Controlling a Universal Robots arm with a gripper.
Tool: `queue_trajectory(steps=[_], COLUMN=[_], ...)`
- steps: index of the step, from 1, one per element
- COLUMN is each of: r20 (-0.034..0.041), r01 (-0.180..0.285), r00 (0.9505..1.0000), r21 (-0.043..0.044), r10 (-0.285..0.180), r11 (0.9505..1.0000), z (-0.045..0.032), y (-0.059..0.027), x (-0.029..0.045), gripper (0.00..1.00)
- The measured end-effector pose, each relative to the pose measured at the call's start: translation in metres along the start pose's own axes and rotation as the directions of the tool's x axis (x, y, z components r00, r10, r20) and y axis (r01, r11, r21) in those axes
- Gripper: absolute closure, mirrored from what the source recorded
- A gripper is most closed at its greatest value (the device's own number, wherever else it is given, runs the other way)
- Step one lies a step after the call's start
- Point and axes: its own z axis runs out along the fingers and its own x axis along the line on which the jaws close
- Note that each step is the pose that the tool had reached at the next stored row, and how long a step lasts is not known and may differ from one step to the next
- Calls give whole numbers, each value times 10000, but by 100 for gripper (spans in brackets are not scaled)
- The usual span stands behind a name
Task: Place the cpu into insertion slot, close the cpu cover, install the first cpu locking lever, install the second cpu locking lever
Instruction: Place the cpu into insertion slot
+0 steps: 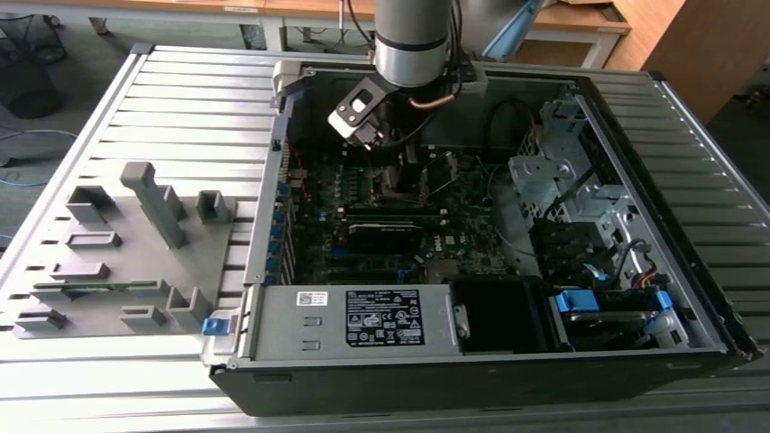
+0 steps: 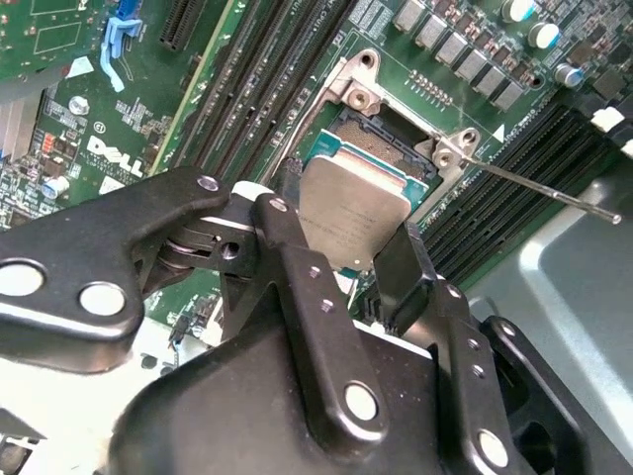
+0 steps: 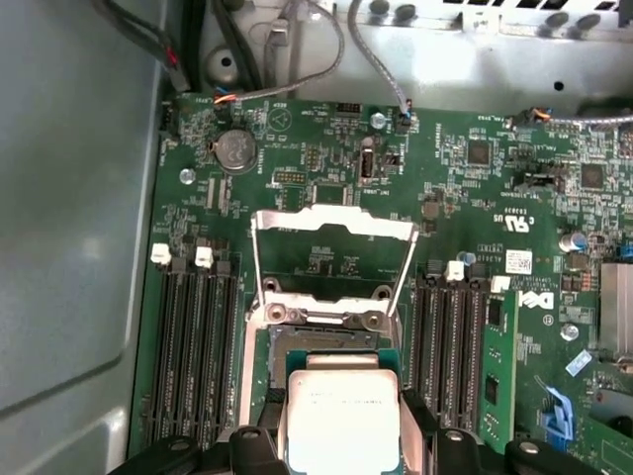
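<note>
Nearest, the cpu (image 2: 356,198) is pinched by its edges between the gripper's (image 2: 336,226) jaws, closed snugly on it so it cannot slip. It is held just over the insertion slot (image 3: 315,346), seemingly not seated. Beyond, the cpu cover (image 3: 331,220) is tipped up, so the slot is left bare.

High exterior view; wrist views near insertion slot (image 2: 376,129)
</note>
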Motion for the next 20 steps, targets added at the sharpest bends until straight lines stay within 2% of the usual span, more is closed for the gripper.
queue_trajectory(steps=[2, 16, 20], r20=[18, 21, 38], r01=[-204, -248, -458], r00=[9998, 9997, 9989], r21=[4, 3, 6], r10=[204, 248, 458], r11=[9998, 9997, 9990], z=[1, 2, 12], y=[-1, 2, 1], x=[-1, -1, -1], gripper=[46, 46, 46])
